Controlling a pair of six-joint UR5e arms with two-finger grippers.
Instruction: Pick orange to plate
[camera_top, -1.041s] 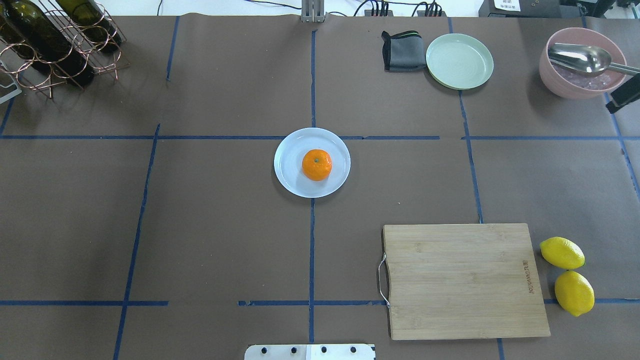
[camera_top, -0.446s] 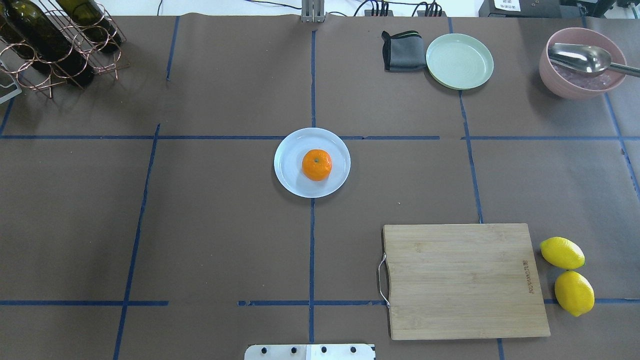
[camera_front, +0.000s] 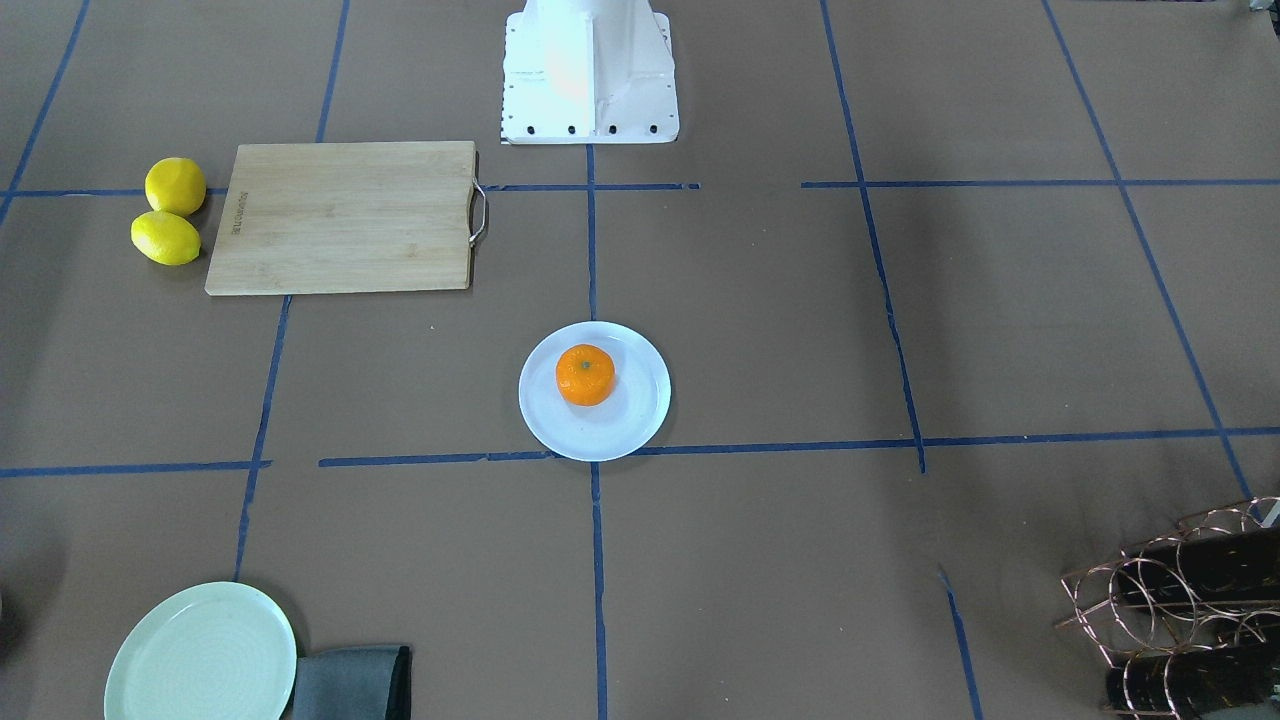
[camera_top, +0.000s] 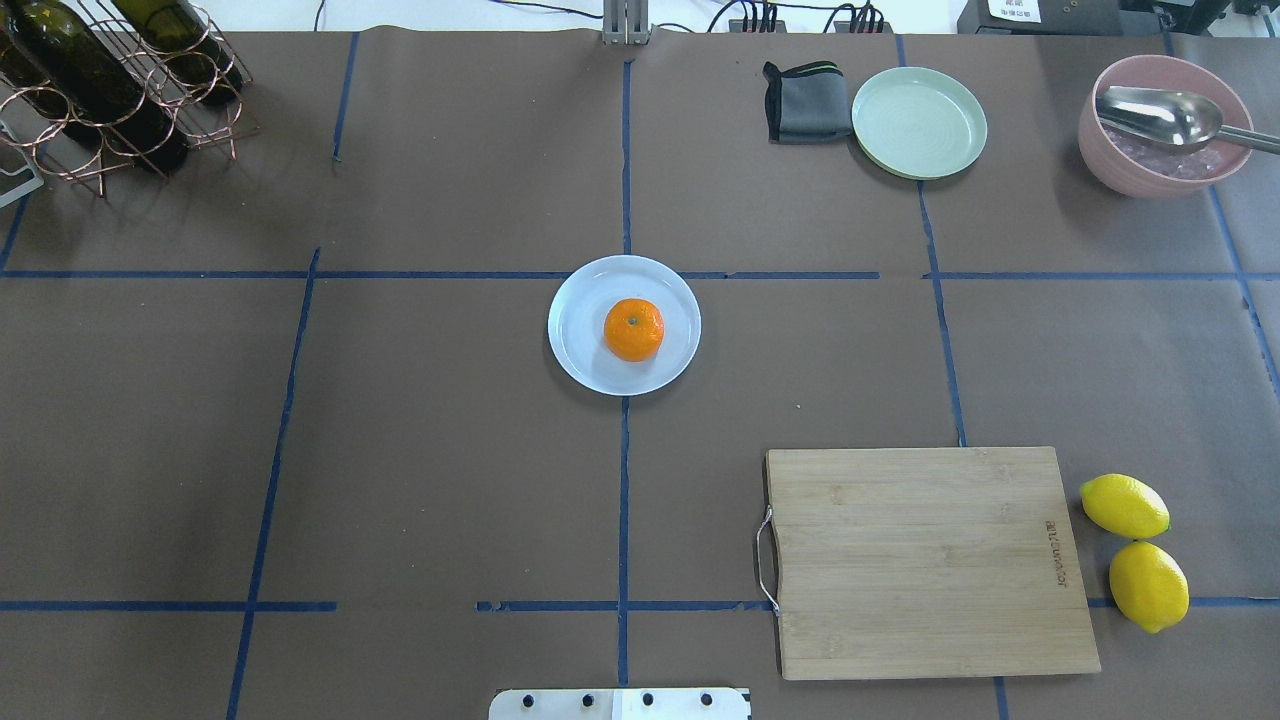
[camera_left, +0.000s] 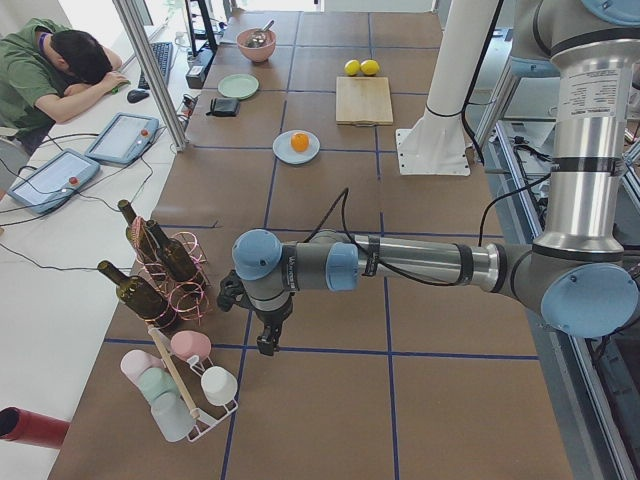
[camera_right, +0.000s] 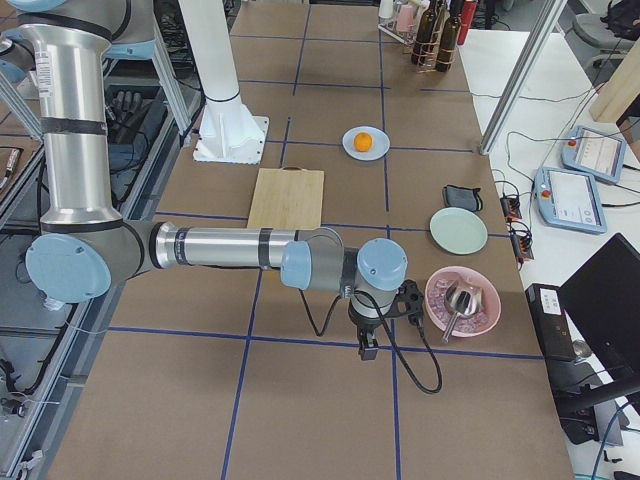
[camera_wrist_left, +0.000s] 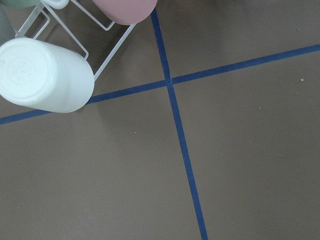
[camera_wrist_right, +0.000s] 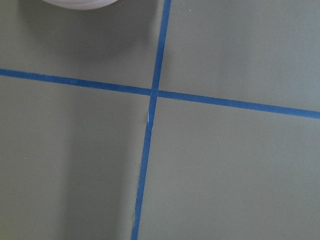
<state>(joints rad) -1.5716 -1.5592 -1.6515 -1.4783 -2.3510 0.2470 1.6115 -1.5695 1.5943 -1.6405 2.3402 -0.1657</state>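
Note:
The orange (camera_top: 633, 329) rests on the pale bluish-white plate (camera_top: 578, 345) at the table's middle, its stem dimple facing up; both also show in the front-facing view, orange (camera_front: 585, 375) on plate (camera_front: 625, 425). Nothing touches them. My left gripper (camera_left: 268, 345) hangs over the table's left end beside the cup rack, far from the plate; I cannot tell whether it is open or shut. My right gripper (camera_right: 365, 350) hangs over the right end next to the pink bowl, and I cannot tell its state either. Neither wrist view shows any fingers, only brown paper, blue tape, cups on the rack at left and the pink bowl's rim at right.
A wooden cutting board (camera_top: 925, 560) lies front right with two lemons (camera_top: 1135, 550) beside it. Back right are a pale green plate (camera_top: 920, 122), a grey cloth (camera_top: 805, 102) and a pink bowl (camera_top: 1130, 165) holding a spoon. A bottle rack (camera_top: 110, 90) stands back left, a cup rack (camera_left: 185, 385) farther left.
A dark part of the right arm at the overhead view's right edge near the pink bowl has left that view. The orange and plate have not moved.

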